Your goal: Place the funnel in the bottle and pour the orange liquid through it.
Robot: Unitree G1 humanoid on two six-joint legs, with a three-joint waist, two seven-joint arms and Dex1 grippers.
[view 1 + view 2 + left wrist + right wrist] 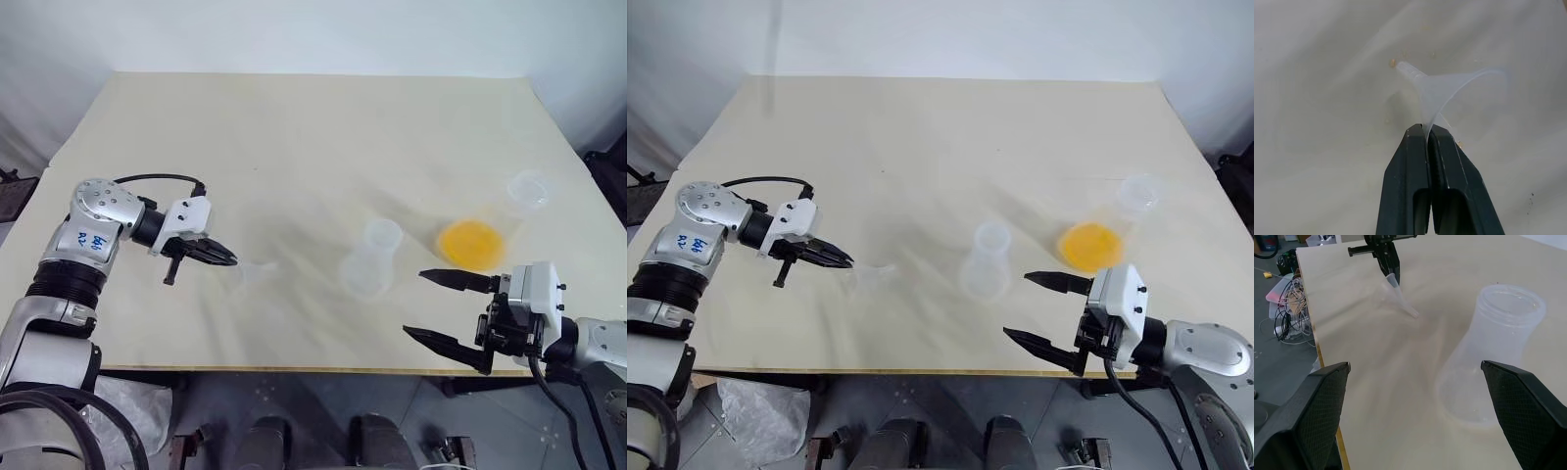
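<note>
Left wrist view gives me the left gripper (1428,128) with its fingers pinching the rim of the funnel (1447,88), a small see-through cone with a thin stem, left of centre on the table (294,127). My right gripper (428,305) stands spread wide at lower right. I see the milky bottle (370,260) upright mid-frame, the orange liquid (471,244) right of it.

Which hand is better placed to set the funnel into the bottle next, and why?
The left hand: it is already shut on the rim of the funnel, beside the bottle. The right hand is open and holds nothing.
</note>
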